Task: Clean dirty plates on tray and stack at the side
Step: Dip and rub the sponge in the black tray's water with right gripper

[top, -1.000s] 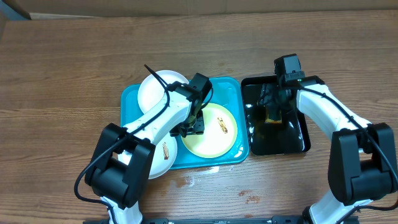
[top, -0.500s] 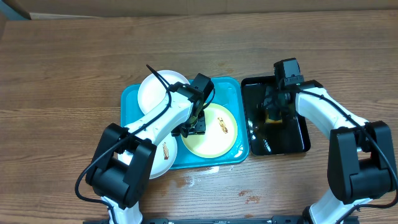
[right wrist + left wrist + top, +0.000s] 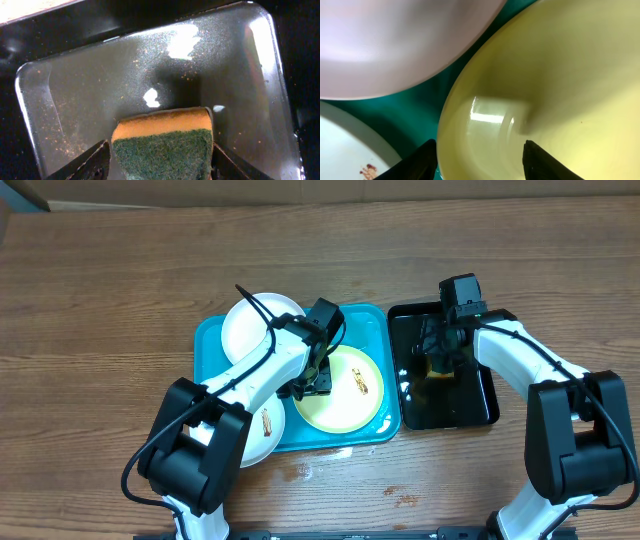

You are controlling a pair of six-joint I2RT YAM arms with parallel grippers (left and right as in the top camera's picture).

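The turquoise tray (image 3: 368, 320) holds three plates. A white plate (image 3: 250, 330) lies at its back left. A pale yellow-green plate (image 3: 345, 410) with a brown smear lies at its right. A second white plate (image 3: 262, 442) with a brown smear lies at the front left, overhanging the rim. My left gripper (image 3: 316, 383) is open and low, straddling the left rim of the yellow-green plate (image 3: 560, 75). In the left wrist view the jaws (image 3: 482, 162) have one finger outside the rim and one inside. My right gripper (image 3: 160, 162) is part open around a yellow-and-green sponge (image 3: 160, 142) over the black tray (image 3: 470, 405).
The black tray (image 3: 75, 90) stands right of the turquoise tray and looks wet and speckled. Small wet spots and crumbs (image 3: 400, 498) lie on the wooden table in front of the trays. Bare wood lies to the far left and at the back.
My right gripper has lowered slightly over the black tray with the sponge. My left gripper has barely moved at the yellow-green plate's rim.
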